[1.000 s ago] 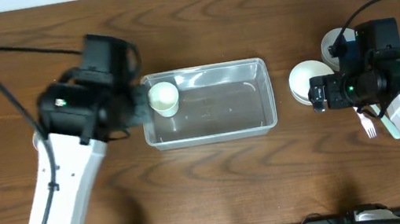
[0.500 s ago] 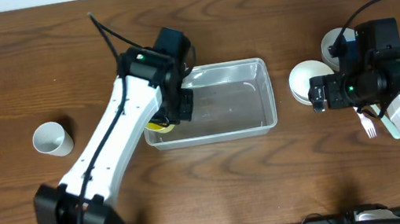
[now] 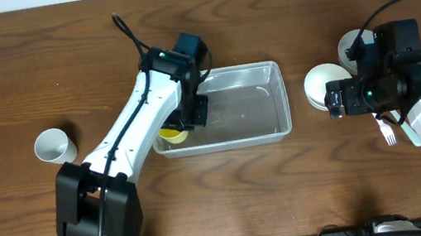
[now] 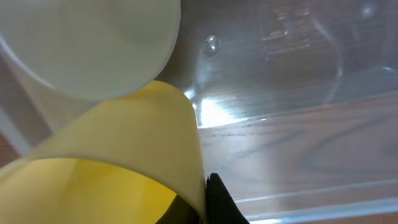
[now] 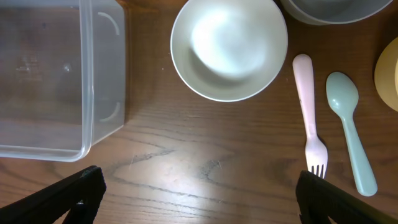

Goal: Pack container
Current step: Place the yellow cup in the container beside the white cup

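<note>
From overhead, the clear container (image 3: 250,104) sits mid-counter (image 3: 232,207), long side running left to right. The left arm (image 3: 126,139) reaches across its left end, and the left claw (image 3: 186,124) hangs over the near-left corner with a yellow cup (image 3: 169,133) showing just beside it, inside the wall. A lone white cup (image 3: 54,145) stands on the wood well to the left. On the right, the right arm (image 3: 406,80) hovers near a white bowl (image 3: 323,84), with a second bowl (image 3: 348,47) partly hidden behind it, and a fork (image 3: 387,135) and spoon (image 3: 410,137) lying side by side below. In the left wrist view the yellow cup fills the lower left, tilted, its wall pressed against one dark fingertip (image 4: 216,200) that sits near the middle of the frame, so the left claw is clenched on the cup's wall. A white round vessel (image 4: 93,43) lies just behind the cup, and the container's clear floor and wall spread to the right. In the right wrist view the right claw (image 5: 199,202) is released, its fingers spread wide with only bare wood between them. The container's right end is at left, the white bowl sits top centre apart from it, and a pink fork and pale green spoon lie side by side at right.
</note>
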